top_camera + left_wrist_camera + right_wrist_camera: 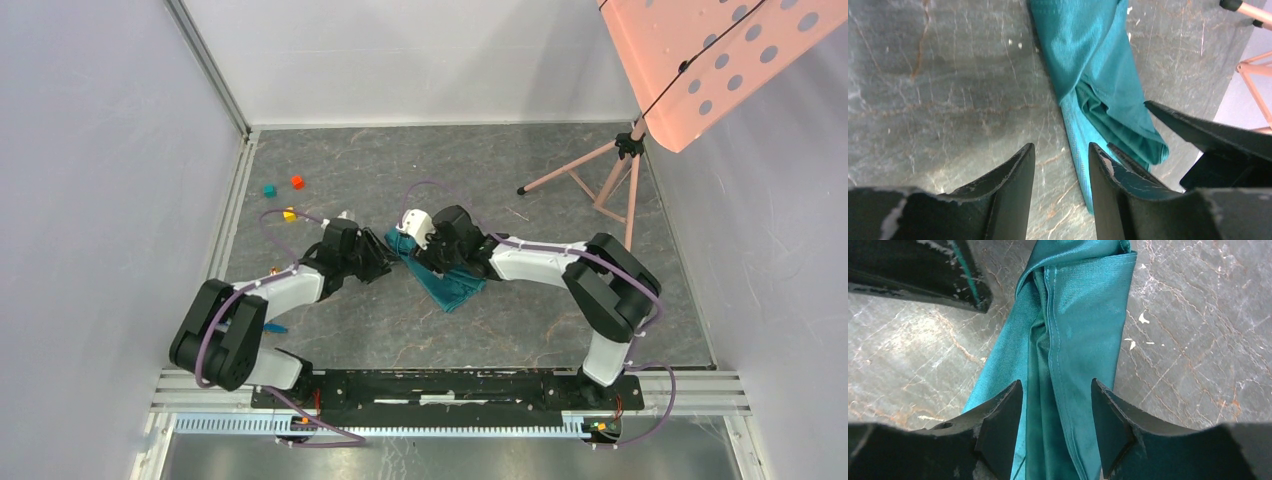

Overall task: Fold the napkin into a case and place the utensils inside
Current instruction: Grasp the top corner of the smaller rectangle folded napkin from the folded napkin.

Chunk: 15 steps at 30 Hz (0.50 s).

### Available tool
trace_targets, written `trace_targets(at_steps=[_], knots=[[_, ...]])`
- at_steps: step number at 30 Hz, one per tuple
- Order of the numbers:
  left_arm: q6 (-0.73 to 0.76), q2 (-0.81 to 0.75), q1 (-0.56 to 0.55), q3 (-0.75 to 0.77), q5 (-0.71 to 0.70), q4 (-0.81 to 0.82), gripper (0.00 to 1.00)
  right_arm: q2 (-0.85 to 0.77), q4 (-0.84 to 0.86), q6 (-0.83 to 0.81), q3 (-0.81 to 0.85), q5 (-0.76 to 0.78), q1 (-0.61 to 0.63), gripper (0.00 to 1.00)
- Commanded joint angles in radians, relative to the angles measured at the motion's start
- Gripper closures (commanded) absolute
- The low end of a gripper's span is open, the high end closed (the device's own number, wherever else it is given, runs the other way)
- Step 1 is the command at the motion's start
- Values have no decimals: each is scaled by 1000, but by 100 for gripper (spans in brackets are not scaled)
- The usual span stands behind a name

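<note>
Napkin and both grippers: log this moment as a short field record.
napkin: loosely folded into a long strip, lying on the table
left gripper: open, at the napkin's edge, nothing pinched
right gripper: open, fingers either side of the napkin's folds
small items: red cube, teal cube, yellow cube, on the table's far left, apart from the napkin

Napkin point(1083, 315): plain teal-green cloth, folded lengthwise into a long, narrow strip with loose layers and a stitched hem showing.
Pose: lying flat on the tabletop point(1198, 340).
Place: under the right gripper point(1055, 385), just beside the left gripper point(1060, 147).
</note>
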Motion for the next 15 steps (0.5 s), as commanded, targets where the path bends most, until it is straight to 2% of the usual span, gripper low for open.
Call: trace_targets(at_steps=[1,5,8,12,15], knots=[[18,70,27,84,-22,0,50,54,43,-56,61,-9,7,41],[16,107,45,95,-23,17,50,81,55,-66,80,-30,9,39],[17,140,50,109,-16,32,56,103,60,-63,91,-37,12,40],[21,191,50,128,-12,45,63,115,77,-59,88,-37,15,44],[17,225,50,127,-2,72,68,129,83,-49,92,-41,17,51]])
